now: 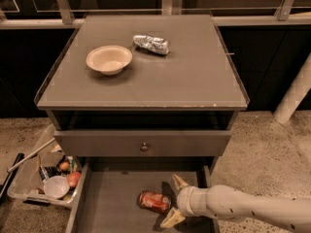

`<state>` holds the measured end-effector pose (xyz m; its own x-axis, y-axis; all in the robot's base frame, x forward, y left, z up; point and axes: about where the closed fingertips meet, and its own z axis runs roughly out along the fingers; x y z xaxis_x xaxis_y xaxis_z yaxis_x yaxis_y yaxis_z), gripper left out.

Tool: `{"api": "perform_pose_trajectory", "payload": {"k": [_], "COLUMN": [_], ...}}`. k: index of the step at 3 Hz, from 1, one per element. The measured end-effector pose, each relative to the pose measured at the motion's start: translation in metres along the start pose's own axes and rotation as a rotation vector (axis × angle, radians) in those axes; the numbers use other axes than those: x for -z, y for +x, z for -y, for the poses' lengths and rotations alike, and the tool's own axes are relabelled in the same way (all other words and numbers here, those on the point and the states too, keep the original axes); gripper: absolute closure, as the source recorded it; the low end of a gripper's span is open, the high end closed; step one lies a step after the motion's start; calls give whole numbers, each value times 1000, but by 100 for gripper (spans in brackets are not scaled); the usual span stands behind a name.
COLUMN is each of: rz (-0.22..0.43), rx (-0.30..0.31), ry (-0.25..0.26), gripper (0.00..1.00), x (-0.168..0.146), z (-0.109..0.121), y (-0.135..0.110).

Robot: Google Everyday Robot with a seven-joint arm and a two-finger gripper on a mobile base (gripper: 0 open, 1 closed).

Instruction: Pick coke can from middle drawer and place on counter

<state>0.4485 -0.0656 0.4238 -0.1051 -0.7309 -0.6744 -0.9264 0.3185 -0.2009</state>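
Observation:
The coke can (154, 201) lies on its side on the floor of the open middle drawer (109, 198), right of centre. My gripper (174, 201) comes in from the right and sits just to the right of the can. Its two cream fingers are spread open, one fingertip (178, 181) behind the can's end and one (168, 222) in front. The can is not held. The counter (194, 76) is the flat grey-brown cabinet top above.
A beige bowl (109, 59) and a crumpled silver foil packet (151, 43) sit on the counter's far half. A closed drawer front with a round knob (144, 146) overhangs the open drawer. A clear bin (41, 178) of odds stands on the floor at left. A white post (294, 92) stands at right.

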Motion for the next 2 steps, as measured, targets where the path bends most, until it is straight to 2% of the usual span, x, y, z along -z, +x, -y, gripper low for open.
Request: {"api": "perform_pose_trajectory", "payload": {"k": [2], "rz": [100], "rx": [-33], "ry": [-13], "gripper": [0], "x": [-41], "z": [5], "y": [16]}}
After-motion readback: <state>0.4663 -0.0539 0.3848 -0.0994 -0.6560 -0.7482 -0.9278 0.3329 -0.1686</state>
